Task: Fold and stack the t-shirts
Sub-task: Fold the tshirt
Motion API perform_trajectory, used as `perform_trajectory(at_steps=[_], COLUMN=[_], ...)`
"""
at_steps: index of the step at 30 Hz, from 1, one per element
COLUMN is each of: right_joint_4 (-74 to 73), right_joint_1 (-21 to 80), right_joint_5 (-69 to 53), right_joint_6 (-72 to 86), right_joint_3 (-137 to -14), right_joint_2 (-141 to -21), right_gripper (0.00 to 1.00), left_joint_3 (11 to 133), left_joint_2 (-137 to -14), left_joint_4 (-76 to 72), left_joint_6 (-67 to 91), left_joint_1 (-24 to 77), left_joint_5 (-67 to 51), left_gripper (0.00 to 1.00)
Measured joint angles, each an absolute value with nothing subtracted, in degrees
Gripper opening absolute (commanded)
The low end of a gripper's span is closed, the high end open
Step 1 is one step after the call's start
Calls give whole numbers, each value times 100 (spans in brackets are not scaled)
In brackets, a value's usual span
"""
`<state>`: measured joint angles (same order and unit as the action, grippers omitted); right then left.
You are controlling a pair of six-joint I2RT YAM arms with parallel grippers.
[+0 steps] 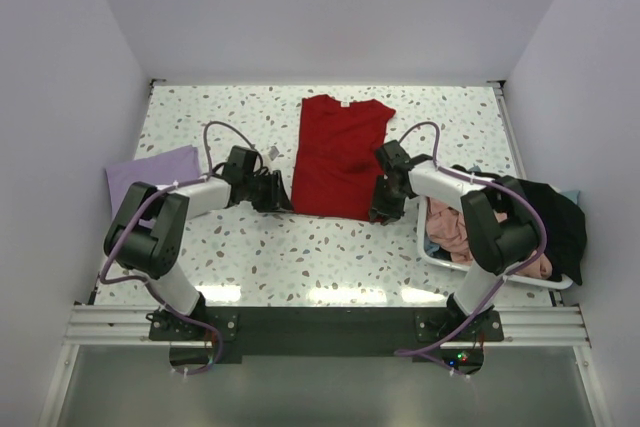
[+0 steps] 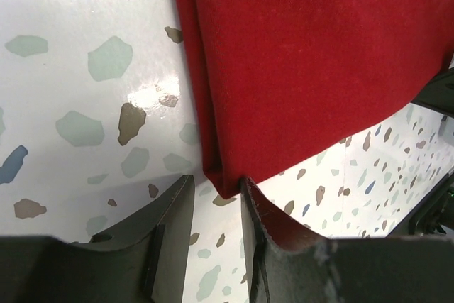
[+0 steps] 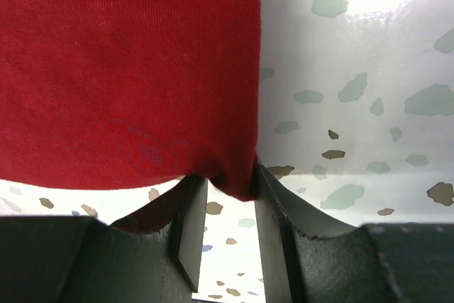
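1. Nearest, at the right edge of the table (image 1: 300, 257): white basket (image 1: 432, 255) w/ a salmon-pink t-shirt (image 1: 448, 227) and a black t-shirt (image 1: 555, 217) heaped in and over it, both unfolded.
2. Left gripper (image 2: 216, 186) is at the near-left corner of the red t-shirt (image 1: 338, 152). Jaws are narrowed round that corner. Cloth lies against one finger, w/ a sliver of tabletop showing by the other, so can't tell if it's actually pinched.
3. Right gripper (image 3: 230, 182) is at the near-right corner of the same shirt. The corner fills the gap btwn the tips and the cloth puckers there, but it's still closing on the hem, not clamped yet.
4. Left edge, about mid-depth: lavender t-shirt (image 1: 150, 175), a flat compact patch, apparently folded, w/ nothing on it.
5. The red shirt runs from the grippers toward the far edge at table centre, collar at the far end. It's flat and narrowed to a strip, so the sleeves seem tucked in.
6. Progress, approx: one shirt looks done. Red is mid-fold, w/ the lengthwise folds in and the hem-to-collar fold not yet made, then stacking. At least two in the basket are untouched, so under half done.
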<state>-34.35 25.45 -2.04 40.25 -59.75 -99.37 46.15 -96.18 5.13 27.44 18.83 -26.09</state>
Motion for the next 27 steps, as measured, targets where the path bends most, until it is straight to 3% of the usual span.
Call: perform_trajectory(at_steps=[14,17,18,20,21,27], right_joint_4=[-3420,-3420,-3420,-3424,-3426,-3430], right_joint_1=[2545,2545,2545,2545,2545,2550], right_joint_5=[-204,-204,-204,-200,-187,-102], right_joint_6=[4056,4056,4056,4053,4053,4053], right_joint_3=[-5964,-5964,-5964,-5964,-5964,-5964], right_joint_2=[-9937,-9937,-9937,-9937,-9937,-9937], right_gripper=[33,33,32,29,27,1], left_joint_3=[4751,4794,4805,4818,4823,4823], left_joint_2=[-9880,-9977,-10012,-10062,-10082,-10044], left_joint_4=[399,344,333,325,320,366], left_joint_6=[2746,2775,2790,2805,2805,2812], left_joint_1=[1938,2010,2029,2040,2040,2069], left_joint_5=[-2939,-2991,-3009,-3015,-3026,-2910], left_gripper=[34,24,17,9,0,0])
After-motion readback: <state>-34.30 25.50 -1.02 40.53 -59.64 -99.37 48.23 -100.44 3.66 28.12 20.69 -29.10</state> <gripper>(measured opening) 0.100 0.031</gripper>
